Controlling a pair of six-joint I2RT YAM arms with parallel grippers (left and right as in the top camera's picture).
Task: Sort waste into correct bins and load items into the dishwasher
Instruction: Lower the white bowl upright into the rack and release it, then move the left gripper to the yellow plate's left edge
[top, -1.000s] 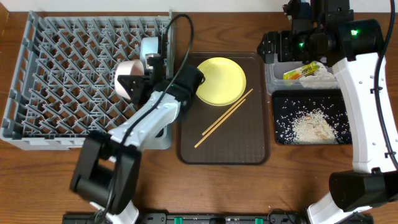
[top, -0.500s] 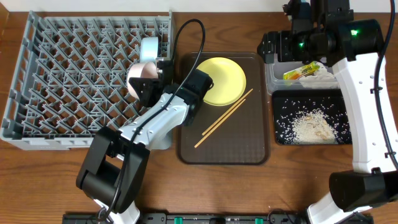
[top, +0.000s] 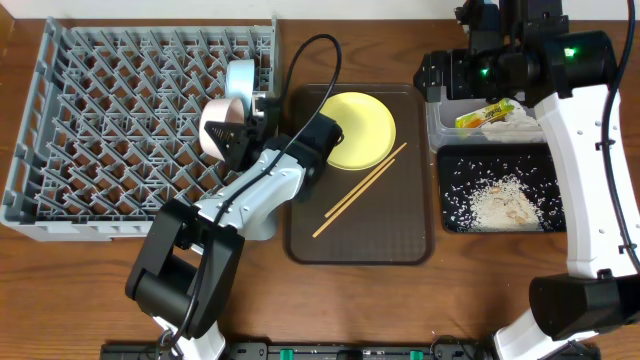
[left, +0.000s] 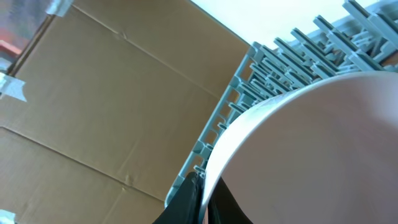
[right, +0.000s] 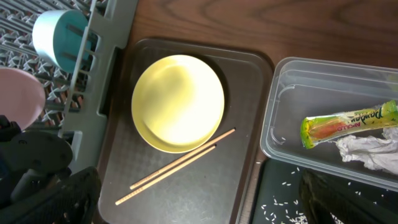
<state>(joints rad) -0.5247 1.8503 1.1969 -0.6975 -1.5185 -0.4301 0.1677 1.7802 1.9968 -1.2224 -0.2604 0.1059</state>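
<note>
**A:** Where is the white bowl (top: 218, 125) relative to the rack?

**B:** The left gripper (top: 240, 146) has it by the rim, fingers closed on it. The bowl is tipped on edge over the right-hand rows of the grey dish rack (top: 100, 120) (whether it touches a peg, I cannot tell). Free pegs lie to the gripper's left and below it. The light blue bowl (top: 240, 78) lies on its side just beyond, toward the far wall, so I would set the bowl down leftward rather than farther back.

**A:** And the arm's pose?

**B:** It reaches up from the near edge of the desk (top: 460, 290). The elbow is over the bare desk left of the brown tray (top: 400, 240), and the wrist is rolled toward the rack.

**A:** The other arm?

**B:** The right arm (top: 590, 150) is well apart, above the clear tub (right: 292, 118). The right gripper is open. The left arm is clearly the nearer one.
</note>
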